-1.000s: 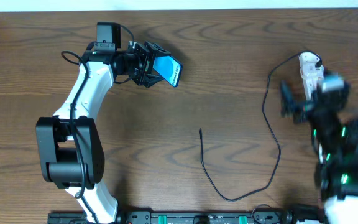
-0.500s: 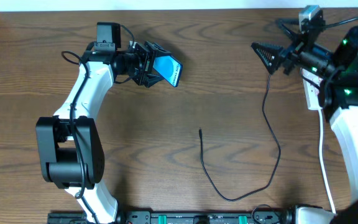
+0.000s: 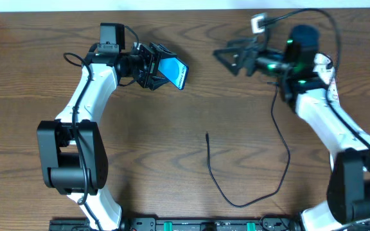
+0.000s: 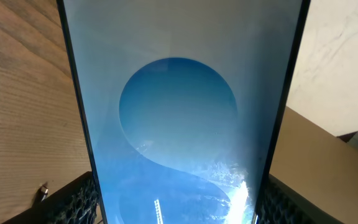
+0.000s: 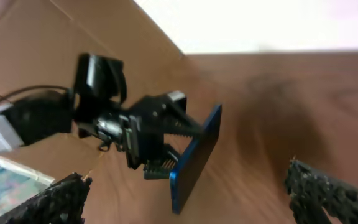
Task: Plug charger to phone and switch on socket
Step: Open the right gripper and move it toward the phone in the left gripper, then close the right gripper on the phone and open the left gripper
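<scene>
The right arm had swung in from the right edge to the upper middle of the overhead view. Its tool [image 3: 227, 59] was spread wide and empty. The left tool [image 3: 158, 67] had not shifted and was clenched on the phone [image 3: 173, 72], held tilted at upper centre-left with its blue screen showing. The charger [image 3: 281, 138] lay loose on the bench [image 3: 140, 167] at lower centre, its plug tip [image 3: 207, 135] free. The socket [image 3: 331, 86] lay at upper right, partly hidden by the right arm.
</scene>
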Controlling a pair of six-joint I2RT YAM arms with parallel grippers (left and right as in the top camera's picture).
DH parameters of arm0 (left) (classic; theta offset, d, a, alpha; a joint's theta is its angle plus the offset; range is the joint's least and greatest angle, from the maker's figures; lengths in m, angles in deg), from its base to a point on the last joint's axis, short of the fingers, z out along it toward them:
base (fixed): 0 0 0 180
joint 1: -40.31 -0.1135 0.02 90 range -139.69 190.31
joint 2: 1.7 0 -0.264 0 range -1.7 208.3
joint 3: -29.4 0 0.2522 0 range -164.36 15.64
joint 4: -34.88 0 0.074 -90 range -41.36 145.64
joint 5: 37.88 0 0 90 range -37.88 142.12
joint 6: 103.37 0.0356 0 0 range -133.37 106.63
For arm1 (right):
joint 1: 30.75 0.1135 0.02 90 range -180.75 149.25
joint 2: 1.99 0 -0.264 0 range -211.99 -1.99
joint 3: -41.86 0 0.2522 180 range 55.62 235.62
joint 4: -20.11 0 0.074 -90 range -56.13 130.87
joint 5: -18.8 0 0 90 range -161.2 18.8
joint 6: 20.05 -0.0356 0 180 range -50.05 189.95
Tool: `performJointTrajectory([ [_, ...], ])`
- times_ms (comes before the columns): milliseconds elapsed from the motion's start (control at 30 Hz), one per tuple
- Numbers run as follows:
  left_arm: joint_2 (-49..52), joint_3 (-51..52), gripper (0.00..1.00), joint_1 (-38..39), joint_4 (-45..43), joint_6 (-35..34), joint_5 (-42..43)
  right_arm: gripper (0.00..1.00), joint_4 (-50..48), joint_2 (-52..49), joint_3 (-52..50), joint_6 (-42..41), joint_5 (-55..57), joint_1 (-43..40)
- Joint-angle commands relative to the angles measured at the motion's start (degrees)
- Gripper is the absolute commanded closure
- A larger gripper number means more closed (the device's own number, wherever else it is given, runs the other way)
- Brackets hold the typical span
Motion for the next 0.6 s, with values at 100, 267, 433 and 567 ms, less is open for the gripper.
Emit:
performJointTrajectory([
  [100, -1.8, -0.1, 0.93, 0.2, -0.3, 0.1, -1.4, 0.01, 0.2, -3.2, 0.8, 1.4, 3.7, 4.0],
  [267, -1.8, -0.1, 0.93, 0.2, -0.3, 0.1, -2.5, 0.01, 3.6, -3.5, 0.8, 4.0, 8.5, 4.7],
  [433, -1.8, -0.1, 0.93, 0.2, -0.3, -1.2, -5.0, 0.01, 6.7, -3.5, 0.8, 4.1, 11.3, 4.7],
  [567, -1.8, -0.1, 0.93, 0.2, -0.3, -3.1, -5.0, 0.02, 7.8, -3.5, 0.8, 5.4, 11.2, 5.3],
])
